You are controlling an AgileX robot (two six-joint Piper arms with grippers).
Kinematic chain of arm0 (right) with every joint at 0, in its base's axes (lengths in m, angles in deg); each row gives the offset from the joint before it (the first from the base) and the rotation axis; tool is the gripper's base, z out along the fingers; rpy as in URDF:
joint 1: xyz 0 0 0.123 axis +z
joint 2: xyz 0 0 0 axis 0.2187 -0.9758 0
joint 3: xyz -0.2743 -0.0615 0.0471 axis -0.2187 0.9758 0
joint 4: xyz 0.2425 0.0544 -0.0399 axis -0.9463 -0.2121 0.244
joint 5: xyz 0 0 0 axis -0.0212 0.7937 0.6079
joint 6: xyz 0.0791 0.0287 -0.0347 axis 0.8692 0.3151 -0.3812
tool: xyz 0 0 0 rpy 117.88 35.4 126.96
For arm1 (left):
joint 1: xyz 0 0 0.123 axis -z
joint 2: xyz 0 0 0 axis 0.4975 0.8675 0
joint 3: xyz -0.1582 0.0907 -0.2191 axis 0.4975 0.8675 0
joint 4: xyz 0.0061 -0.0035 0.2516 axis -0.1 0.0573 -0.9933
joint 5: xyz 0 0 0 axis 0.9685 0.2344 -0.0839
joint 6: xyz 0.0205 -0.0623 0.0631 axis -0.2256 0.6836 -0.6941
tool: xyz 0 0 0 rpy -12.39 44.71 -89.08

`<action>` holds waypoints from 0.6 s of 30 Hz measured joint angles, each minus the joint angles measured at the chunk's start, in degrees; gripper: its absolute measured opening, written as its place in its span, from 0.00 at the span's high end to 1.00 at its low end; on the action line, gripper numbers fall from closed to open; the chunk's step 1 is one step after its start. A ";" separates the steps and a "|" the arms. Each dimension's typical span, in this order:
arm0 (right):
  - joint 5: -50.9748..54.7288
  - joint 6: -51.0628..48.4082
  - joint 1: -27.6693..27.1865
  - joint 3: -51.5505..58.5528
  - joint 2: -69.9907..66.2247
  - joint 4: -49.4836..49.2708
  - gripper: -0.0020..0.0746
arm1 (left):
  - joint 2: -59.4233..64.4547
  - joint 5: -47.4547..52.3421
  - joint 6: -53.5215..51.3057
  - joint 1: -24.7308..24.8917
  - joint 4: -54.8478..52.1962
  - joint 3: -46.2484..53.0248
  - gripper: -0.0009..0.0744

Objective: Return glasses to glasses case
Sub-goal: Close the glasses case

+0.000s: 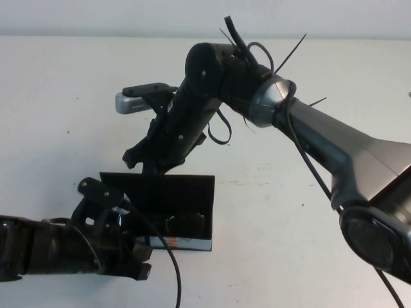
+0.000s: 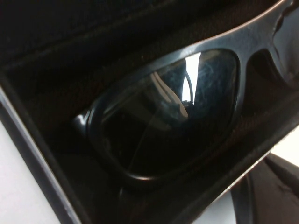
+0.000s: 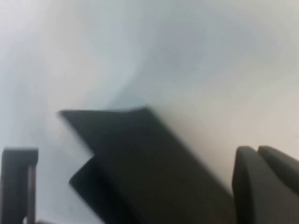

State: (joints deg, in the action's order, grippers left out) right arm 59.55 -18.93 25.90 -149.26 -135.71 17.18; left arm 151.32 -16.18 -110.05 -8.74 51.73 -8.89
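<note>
The glasses case (image 1: pixel 183 242) stands open at the table's middle front, its black lid (image 1: pixel 160 192) raised behind it. The dark glasses (image 1: pixel 186 224) lie inside the case. In the left wrist view one reflective lens (image 2: pixel 177 116) fills the picture, inside the case wall (image 2: pixel 32 149). My left gripper (image 1: pixel 138 256) sits at the case's front left corner, outside the wall. My right gripper (image 1: pixel 142 163) is open at the lid's top left edge. In the right wrist view the lid (image 3: pixel 140 158) lies between its spread fingers (image 3: pixel 261 182).
The case stands on a white table (image 1: pixel 64 77). My right arm (image 1: pixel 334 147) stretches across from the right above the table, with loose black cables (image 1: pixel 302 154) hanging off it. My left arm (image 1: pixel 38 247) lies low along the front left.
</note>
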 joint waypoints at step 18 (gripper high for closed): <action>0.12 1.70 4.06 16.36 10.20 1.07 0.99 | 0.00 -0.41 0.37 0.00 0.22 0.00 0.99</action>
State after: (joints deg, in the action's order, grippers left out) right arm 59.67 -17.23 29.96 -132.90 -125.51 18.25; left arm 151.32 -16.59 -109.68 -8.74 51.96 -8.89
